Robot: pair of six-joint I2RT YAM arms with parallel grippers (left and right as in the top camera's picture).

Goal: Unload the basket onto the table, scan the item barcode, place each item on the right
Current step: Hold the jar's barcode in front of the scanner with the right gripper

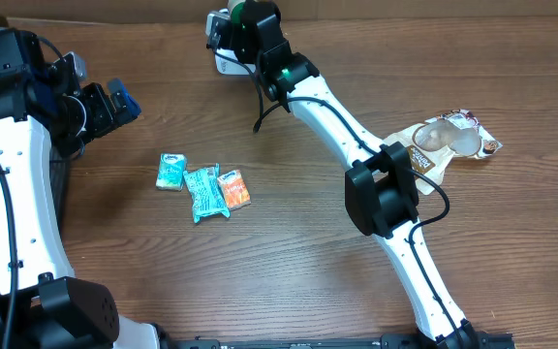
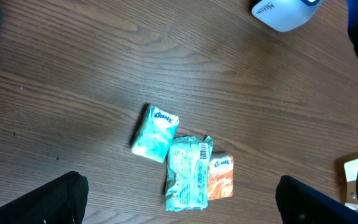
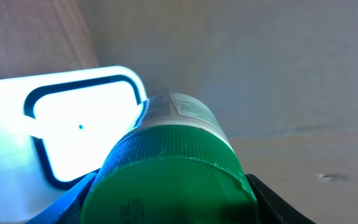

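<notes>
Right gripper (image 1: 248, 29) partly closed around a green-capped bottle (image 3: 173, 180), cap filling the wrist view, label mostly hidden and unreadable, fingers cut off at the frame edges, glowing white scanner (image 3: 73, 118) just ahead of the bottle, left gripper (image 1: 112, 103) spread wide and empty, tissue packs (image 2: 155, 132) beneath it
</notes>
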